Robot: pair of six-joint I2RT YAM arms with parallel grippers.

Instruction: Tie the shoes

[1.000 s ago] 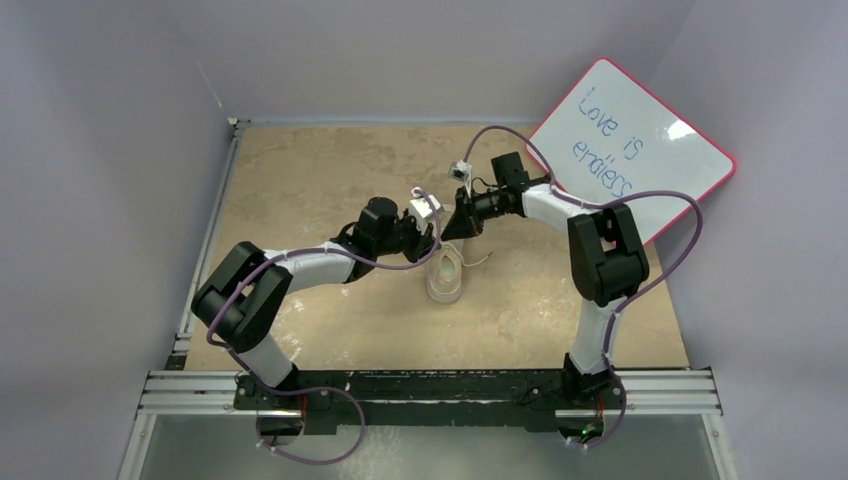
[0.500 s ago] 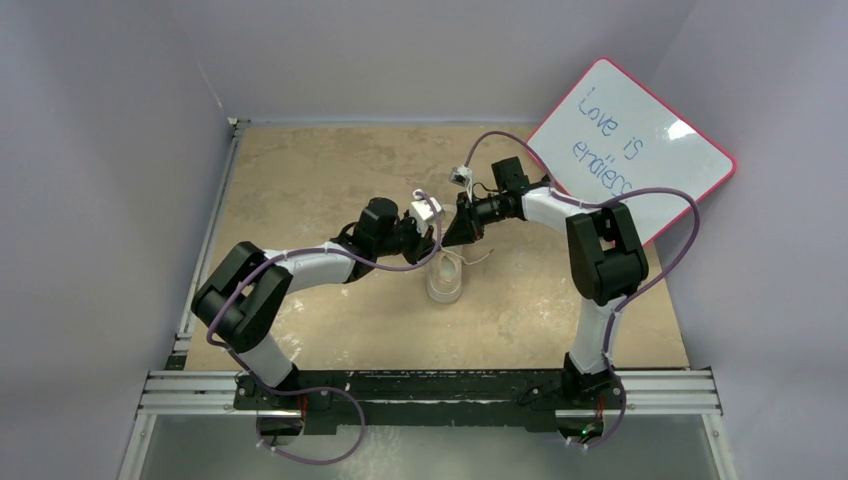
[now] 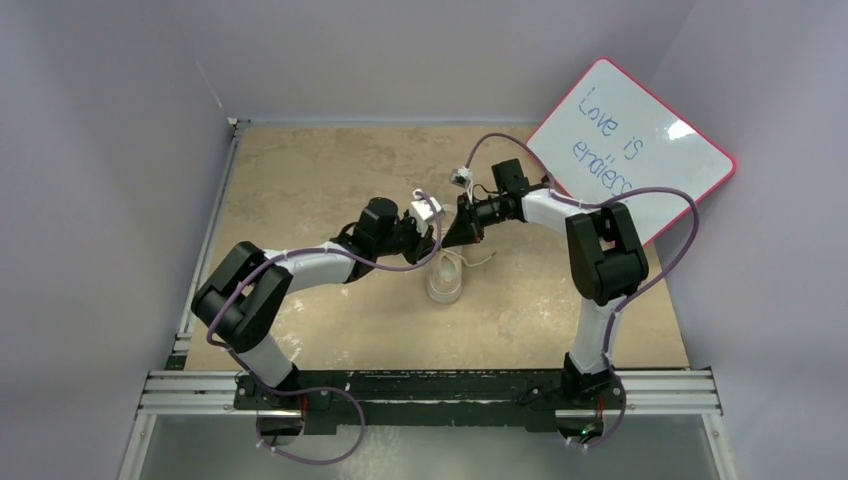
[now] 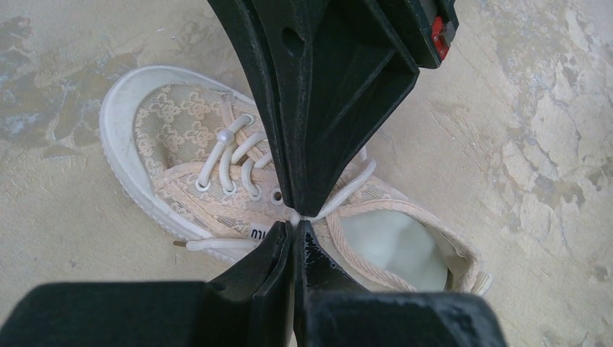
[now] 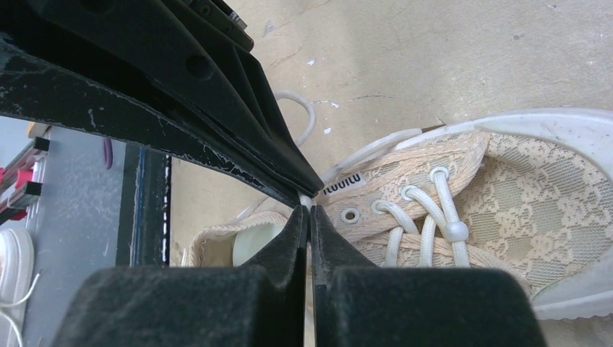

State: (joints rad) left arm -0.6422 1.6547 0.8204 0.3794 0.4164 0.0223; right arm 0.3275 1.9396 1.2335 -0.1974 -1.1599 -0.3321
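Observation:
The cream shoe (image 3: 444, 284) lies mid-table, and both wrist views look down on its laced top (image 4: 181, 137) (image 5: 506, 195). My left gripper (image 3: 437, 243) and right gripper (image 3: 452, 240) meet tip to tip just above its tongue. In the left wrist view the left gripper (image 4: 295, 230) is shut, with a bit of cream lace (image 4: 352, 186) pinched at its tips. In the right wrist view the right gripper (image 5: 309, 213) is shut on a lace strand that shows between its pads. A loose lace end (image 3: 480, 259) trails to the right of the shoe.
A pink-framed whiteboard (image 3: 630, 150) with blue writing leans at the back right, close behind the right arm. Grey walls stand close on the left and behind the table. A metal rail (image 3: 430, 392) runs along the near edge by the arm bases.
The right gripper closed slightly further on the lace, while its arm edged left. The shoe stayed in place beneath the grippers. The left gripper stayed shut and in place.

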